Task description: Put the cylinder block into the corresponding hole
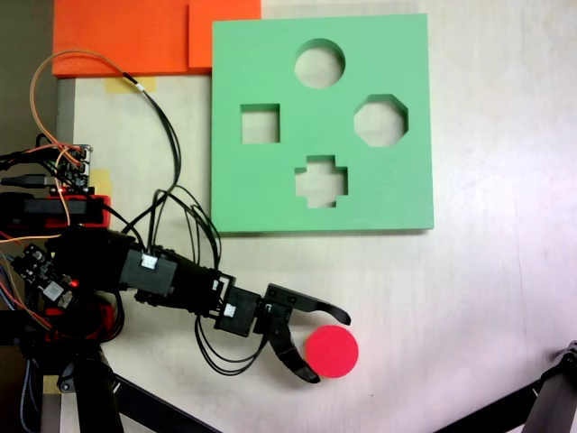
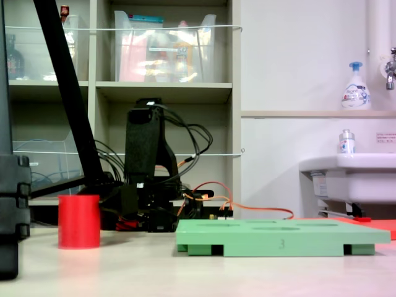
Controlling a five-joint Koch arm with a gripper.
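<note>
The red cylinder block [image 1: 335, 354] stands upright on the pale table, below the green foam board [image 1: 270, 54] in a fixed view. My gripper [image 1: 330, 349] is open, one finger passing above the block and the other curving by its lower left side, so the block sits between the jaws. Whether a finger touches it I cannot tell. The round hole [image 1: 319, 63] lies at the board's top, far from the block. Seen from the side, the block [image 2: 79, 221] stands left of the low green board [image 2: 281, 235], with the arm [image 2: 142, 161] behind it.
The board also has a square cut-out [image 1: 260, 124], an octagonal cut-out [image 1: 380, 119] and a cross cut-out [image 1: 321, 180]. Orange foam sheets [image 1: 126, 36] lie at the top left. Cables and electronics [image 1: 63, 162] crowd the left edge. Black stand legs [image 1: 559, 388] cross the bottom corners.
</note>
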